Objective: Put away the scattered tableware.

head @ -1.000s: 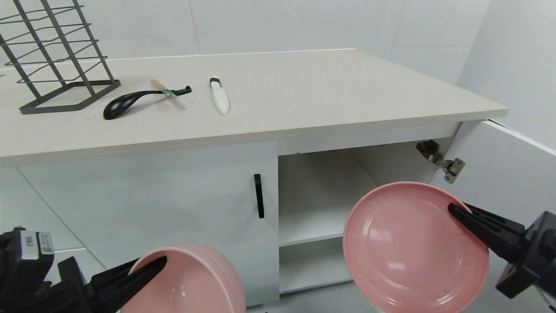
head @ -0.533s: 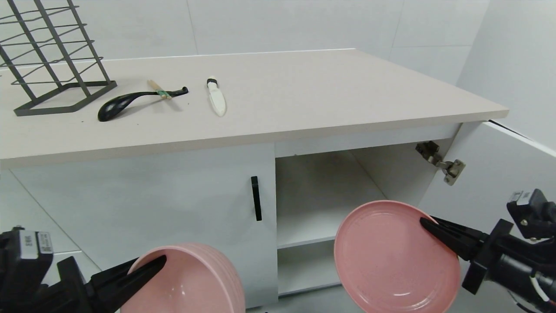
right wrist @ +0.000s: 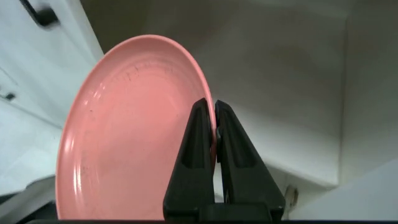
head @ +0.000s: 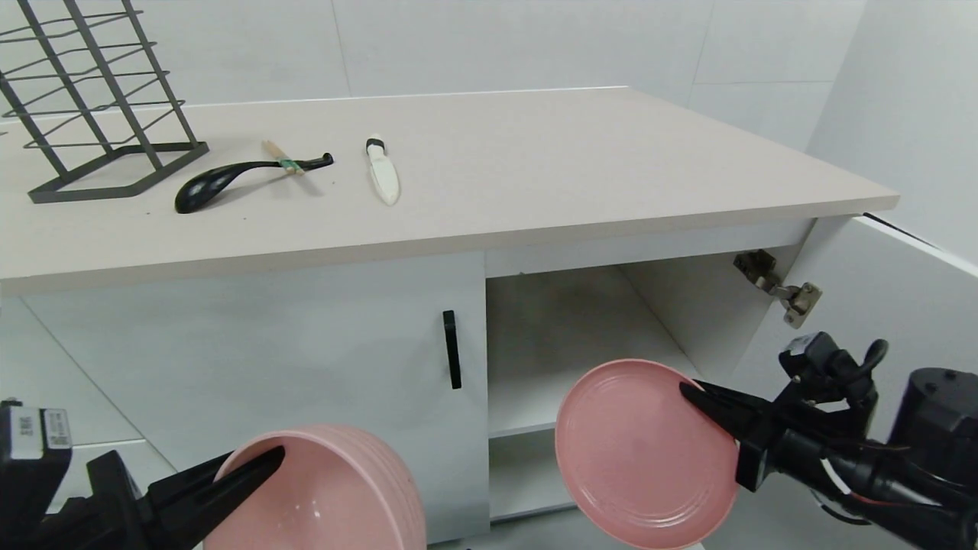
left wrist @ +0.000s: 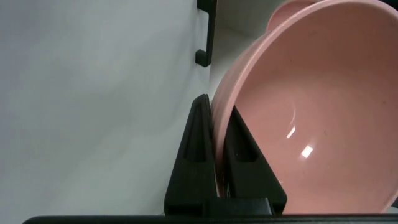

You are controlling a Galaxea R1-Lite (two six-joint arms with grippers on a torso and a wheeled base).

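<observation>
Now a pink plate (head: 634, 458) is held nearly on edge by the right gripper (head: 684, 388), its two black fingers pinched on the plate's rim. The plate is seen low and in front of the open cabinet compartment (head: 565, 336), level with the inner shelf (head: 527, 405). Whether it has passed the cabinet's front cannot be told. In the right wrist view the same plate (right wrist: 130, 130) is clamped at its rim by the gripper (right wrist: 208, 102), with the pale cabinet interior behind it.

Compared with a second ago, the plate has been carried leftward and farther from the camera, toward the opening. More of the right arm is now stretched out behind it.

At the lower left, a pink bowl (head: 344, 496) is gripped by its wall in the left gripper (head: 279, 452), in front of the closed cabinet door (head: 267, 359). It has kept almost the same place throughout. In the left wrist view the bowl (left wrist: 311, 124) is pinched between the fingers (left wrist: 199, 143), with the door's black handle (left wrist: 205, 34) beyond it.

The right-hand door (head: 879, 305) is swung open on its hinge (head: 779, 286). On the countertop (head: 535, 168) are laid a black ladle (head: 221, 179) touching a pair of chopsticks (head: 279, 156), a white knife (head: 383, 179) just beside them, and a dark wire rack (head: 92, 99).
</observation>
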